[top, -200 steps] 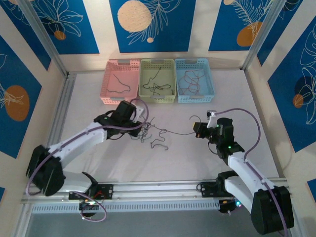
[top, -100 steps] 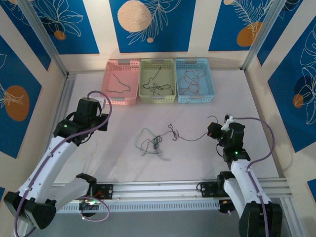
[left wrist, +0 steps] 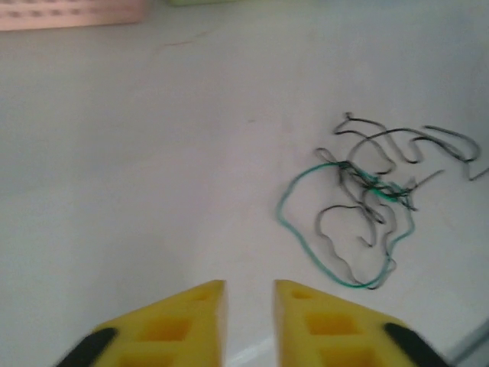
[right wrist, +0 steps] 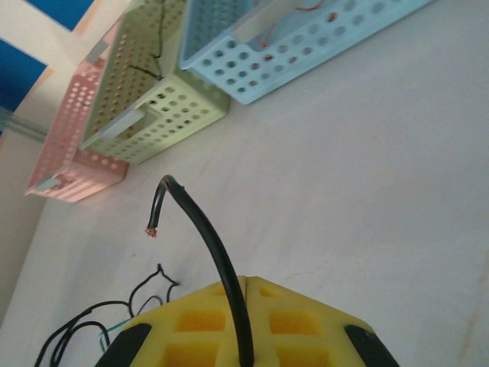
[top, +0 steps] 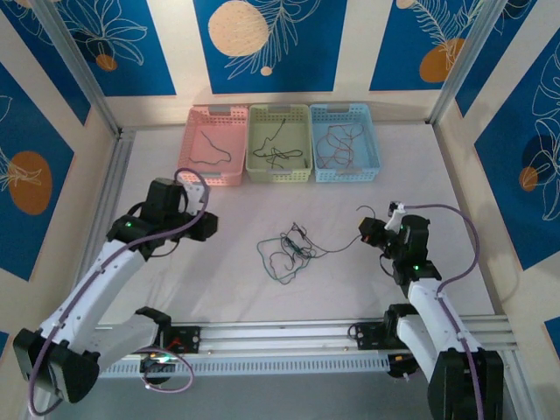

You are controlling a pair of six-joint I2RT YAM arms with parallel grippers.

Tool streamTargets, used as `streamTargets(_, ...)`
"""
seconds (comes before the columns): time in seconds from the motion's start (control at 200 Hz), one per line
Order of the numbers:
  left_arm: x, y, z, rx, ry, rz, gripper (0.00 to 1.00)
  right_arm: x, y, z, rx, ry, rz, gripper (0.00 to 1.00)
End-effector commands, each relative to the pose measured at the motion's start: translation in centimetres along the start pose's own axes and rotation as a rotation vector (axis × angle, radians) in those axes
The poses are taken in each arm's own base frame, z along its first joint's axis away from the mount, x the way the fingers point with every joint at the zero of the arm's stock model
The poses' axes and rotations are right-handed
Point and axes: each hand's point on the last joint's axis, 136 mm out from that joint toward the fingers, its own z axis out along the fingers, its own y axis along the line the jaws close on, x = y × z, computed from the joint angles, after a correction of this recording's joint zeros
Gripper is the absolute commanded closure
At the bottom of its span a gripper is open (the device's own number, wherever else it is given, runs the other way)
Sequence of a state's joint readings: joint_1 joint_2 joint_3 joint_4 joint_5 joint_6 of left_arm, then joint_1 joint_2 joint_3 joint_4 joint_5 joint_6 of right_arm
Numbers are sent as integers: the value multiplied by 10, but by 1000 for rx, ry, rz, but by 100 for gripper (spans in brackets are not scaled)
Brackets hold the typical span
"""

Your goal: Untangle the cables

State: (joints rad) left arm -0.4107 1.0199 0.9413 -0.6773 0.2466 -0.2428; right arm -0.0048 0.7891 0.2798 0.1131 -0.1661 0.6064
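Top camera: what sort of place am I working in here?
Likely a purpose-built robot test cell: a white table fenced by aluminium posts, blue printed wall panels, and a pink basket, green basket and blue basket lined up at its far edge.

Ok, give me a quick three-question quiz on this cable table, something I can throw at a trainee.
1. True or false: the right gripper is shut on a black cable.
2. The loose tangle lies: A in a basket; B on the open table; C draped over an arm.
3. Fill in: the middle basket is ____.
Key: 1 true; 2 B; 3 green.
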Motion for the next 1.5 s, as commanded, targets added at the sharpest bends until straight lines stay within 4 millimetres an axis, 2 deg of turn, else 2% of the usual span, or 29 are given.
streamTargets(0.0,-11,-52,18,198,-9,28,67,-6,18,1,-59,-2,-54,100)
streamTargets(0.24,-12,-114,69,255,73,51,47,3,13,3,-46,17,-62,100)
streamTargets(0.39,10,-140,96,213,151,81,43,4,12,4,-38,16,-67,100)
streamTargets(0.46,21,-137,103,162,177,97,42,5,11,4,-35,19,-63,100)
streamTargets(0.585,34,-116,108,84,180,64,41,5,10,4,-33,19,-64,100)
streamTargets(0.755,61,-100,120,55,222,-7,39,6,9,5,-32,20,-62,100)
streamTargets(0.935,72,-91,138,47,219,-70,35,6,9,6,-31,20,-61,100)
streamTargets(1.12,72,-86,160,73,198,-137,35,6,9,6,-33,22,-60,100)
streamTargets(1.361,82,-82,181,71,239,-159,42,6,9,5,-31,21,-62,100)
streamTargets(1.436,83,-80,183,62,242,-155,47,7,9,5,-30,22,-62,100)
streamTargets(1.496,83,-80,184,63,244,-152,56,6,9,5,-31,21,-62,100)
